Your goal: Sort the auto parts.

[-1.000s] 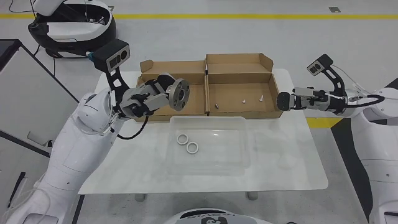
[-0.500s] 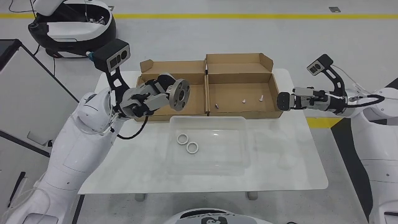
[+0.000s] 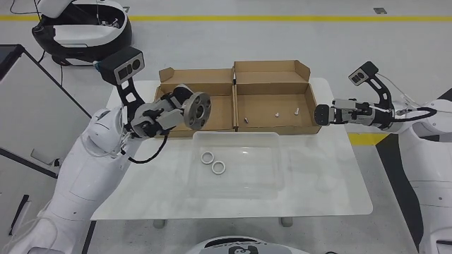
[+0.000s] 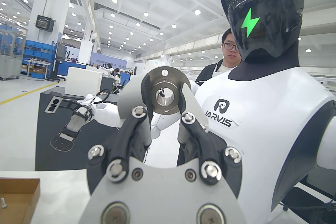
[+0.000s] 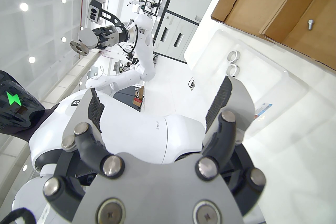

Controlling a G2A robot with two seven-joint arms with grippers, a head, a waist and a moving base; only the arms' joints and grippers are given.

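Above the left side of a white table, the left gripper holds a round metal flange up in the air. Its two fingers are closed part-way onto the flange's raised central hub, one pad on each side. The flat disc, with its small bolt holes, sits just past the fingertips and is turned on edge. In the top view the flange hangs over the near part of the left box, an open cardboard box at the back of the table.

The right box, also open cardboard, stands touching the left one, side by side. Three small bolts lie apart from one another on its floor.

A clear plastic tray sits just in front of the two boxes, near the middle of the table. Two metal rings lie close together in its left part.

The right gripper is at the table's right edge, just beside the right box's outer end wall. Its fingers are spread wide, with nothing between them.
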